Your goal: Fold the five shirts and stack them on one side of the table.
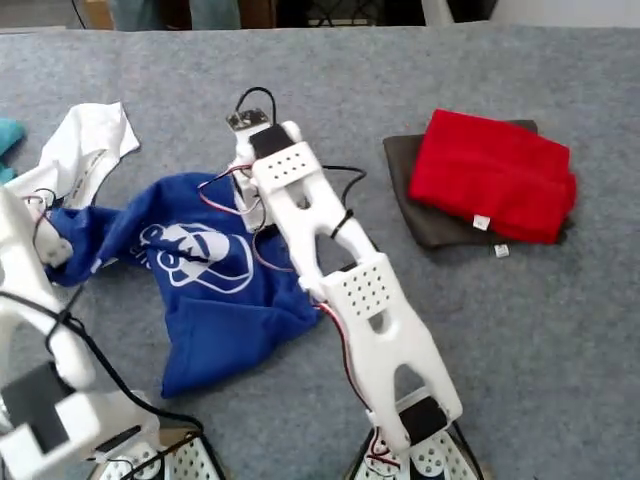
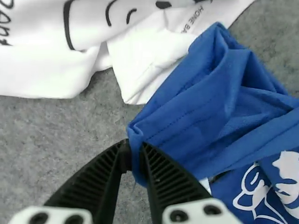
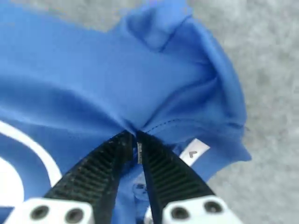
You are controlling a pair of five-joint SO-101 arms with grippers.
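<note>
Both grippers pinched the blue shirt (image 1: 220,320).
Left gripper (image 2: 133,161) closed on its nine o'clock edge, right gripper (image 3: 138,147) at three.

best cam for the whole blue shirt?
High view: the blue shirt lies crumpled, most of its outline visible. Left wrist view shows the edge clamped in the left gripper; right wrist view, the fold pinched by the right gripper.

The table (image 1: 570,350) is covered in a grey, felt-like cloth that runs right to its far edge, and beyond that edge, in the room behind, stand a brown wooden piece (image 1: 96,12), a dark gap (image 1: 350,10) and a pale white surface (image 1: 565,9).
</note>
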